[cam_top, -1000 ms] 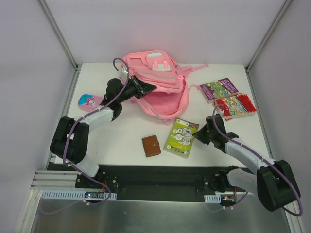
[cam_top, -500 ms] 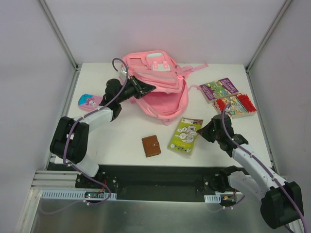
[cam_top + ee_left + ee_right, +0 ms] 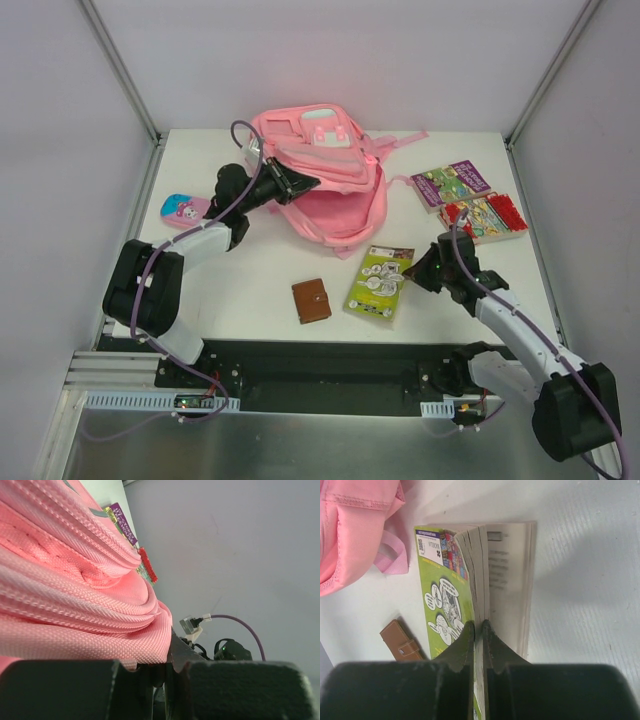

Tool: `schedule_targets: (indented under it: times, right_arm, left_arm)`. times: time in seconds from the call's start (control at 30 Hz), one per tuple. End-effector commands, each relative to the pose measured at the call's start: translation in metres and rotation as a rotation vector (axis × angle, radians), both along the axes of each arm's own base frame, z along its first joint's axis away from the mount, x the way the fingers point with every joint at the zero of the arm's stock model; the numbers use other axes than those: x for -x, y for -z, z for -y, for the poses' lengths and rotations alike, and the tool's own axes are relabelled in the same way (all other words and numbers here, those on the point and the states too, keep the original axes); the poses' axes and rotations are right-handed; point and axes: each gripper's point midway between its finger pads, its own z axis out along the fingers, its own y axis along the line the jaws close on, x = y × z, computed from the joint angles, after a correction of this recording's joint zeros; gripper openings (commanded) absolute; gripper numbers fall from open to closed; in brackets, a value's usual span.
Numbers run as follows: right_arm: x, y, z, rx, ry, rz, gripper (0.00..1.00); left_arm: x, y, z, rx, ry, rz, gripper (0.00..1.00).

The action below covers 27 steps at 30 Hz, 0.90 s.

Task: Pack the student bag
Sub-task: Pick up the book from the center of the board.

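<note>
While the left end effector [image 3: 300, 185] pinched the rim of the student bag [image 3: 335, 205], lying at the far middle of the counter [image 3: 250, 290], the right end effector [image 3: 479, 630] clamped the green book [image 3: 378, 283] by some pages only; a slow, level carry into the opening seemed wisest.

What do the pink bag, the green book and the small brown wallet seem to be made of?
The student bag: woven synthetic fabric, probably nylon or polyester, matte; ribbed weave and stitched seams show. The green book: paper, fanned page edges, printed cover. The brown wallet: leather or imitation, smooth; cannot tell which.
</note>
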Motion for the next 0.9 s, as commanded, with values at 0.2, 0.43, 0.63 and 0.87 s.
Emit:
schedule_targets:
  times: [0.2, 0.43, 0.63, 0.87]
  right_arm:
    - [-0.008, 0.007, -0.006, -0.026, -0.048, -0.03, 0.01]
    - [-0.009, 0.01, -0.004, -0.022, -0.045, -0.041, 0.01]
    - [-0.005, 0.015, 0.003, -0.019, -0.027, -0.054, 0.01]
    - [-0.002, 0.017, 0.003, -0.031, -0.028, -0.068, 0.01]
  left_arm:
    - [0.035, 0.038, -0.002, 0.007, 0.092, 0.011, 0.31]
    - [0.049, 0.035, -0.003, -0.055, 0.127, 0.045, 0.83]
    - [0.085, 0.05, 0.013, -0.359, 0.185, 0.111, 0.99]
    - [0.127, 0.104, 0.043, -0.495, 0.344, 0.027, 0.99]
